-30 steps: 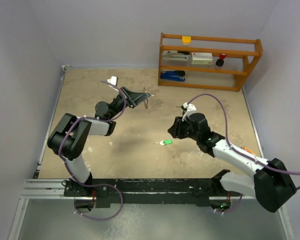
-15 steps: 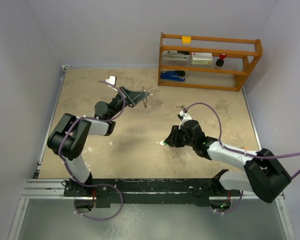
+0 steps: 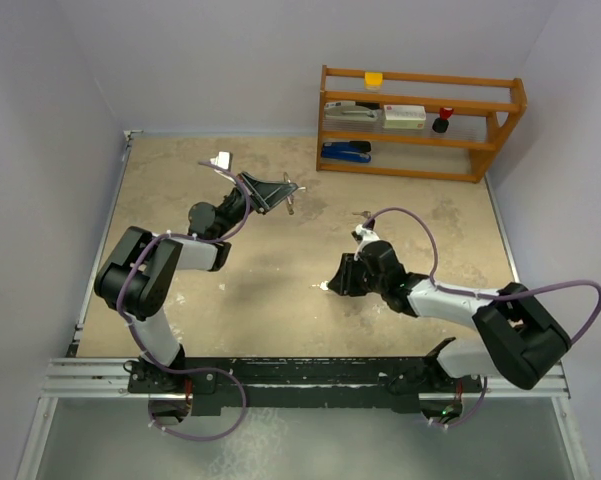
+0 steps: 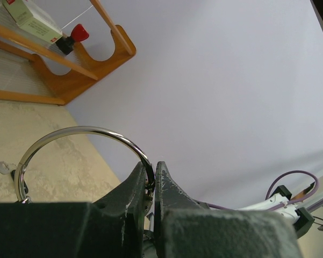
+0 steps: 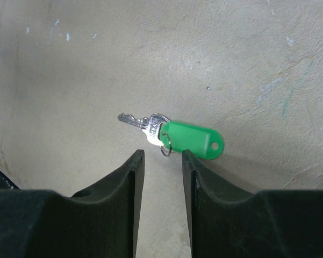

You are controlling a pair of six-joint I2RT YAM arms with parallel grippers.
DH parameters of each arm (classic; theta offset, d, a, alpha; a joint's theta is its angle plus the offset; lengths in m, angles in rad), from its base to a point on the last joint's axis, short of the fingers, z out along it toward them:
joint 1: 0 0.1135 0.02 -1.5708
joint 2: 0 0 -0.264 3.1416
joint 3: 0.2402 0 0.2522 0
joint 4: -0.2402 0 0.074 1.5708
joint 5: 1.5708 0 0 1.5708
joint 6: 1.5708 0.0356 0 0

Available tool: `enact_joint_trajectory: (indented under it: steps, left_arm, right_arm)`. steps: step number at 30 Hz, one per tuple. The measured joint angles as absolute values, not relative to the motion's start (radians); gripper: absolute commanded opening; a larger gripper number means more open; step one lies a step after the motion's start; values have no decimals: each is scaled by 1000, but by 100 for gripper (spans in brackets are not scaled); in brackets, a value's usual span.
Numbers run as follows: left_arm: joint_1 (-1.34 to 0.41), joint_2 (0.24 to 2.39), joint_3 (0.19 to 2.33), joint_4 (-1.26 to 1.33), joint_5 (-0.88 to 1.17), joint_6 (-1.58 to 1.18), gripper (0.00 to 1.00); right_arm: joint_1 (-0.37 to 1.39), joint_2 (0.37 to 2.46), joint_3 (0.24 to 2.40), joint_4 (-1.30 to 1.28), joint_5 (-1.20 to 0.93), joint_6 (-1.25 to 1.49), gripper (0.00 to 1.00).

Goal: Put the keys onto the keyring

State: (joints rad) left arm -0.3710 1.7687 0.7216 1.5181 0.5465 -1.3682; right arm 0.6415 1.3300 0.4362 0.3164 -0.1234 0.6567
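Pale lilac walls box in my mottled beige worktop; a wooden shelf rack stands far right.

A bright green tag is showing on the silver key, the keyring is gleaming silver, and the table is looking mottled beige, perhaps white-flecked.

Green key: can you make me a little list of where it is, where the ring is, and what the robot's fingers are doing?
green key: lying flat on the table, silver blade pointing left in the right wrist view
right fingers: open, low over the table, tips just short of the key, not touching it
keyring: held up off the table, pinched at its edge
left fingers: shut on the keyring
key on ring yet: no
shelf: at the far side of the table
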Motion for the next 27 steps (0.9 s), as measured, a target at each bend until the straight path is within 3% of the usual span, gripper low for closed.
enact_joint_trajectory:
  steps: [9,27]
  left_arm:
    - [-367,1769,722,1518,546,-1368,0]
    - [-360,1769,721,1518,546,-1368,0]
  right_arm:
    - [641,1381,452,339,-124,656,35]
    - [641,1455,487,369,-133,653,22]
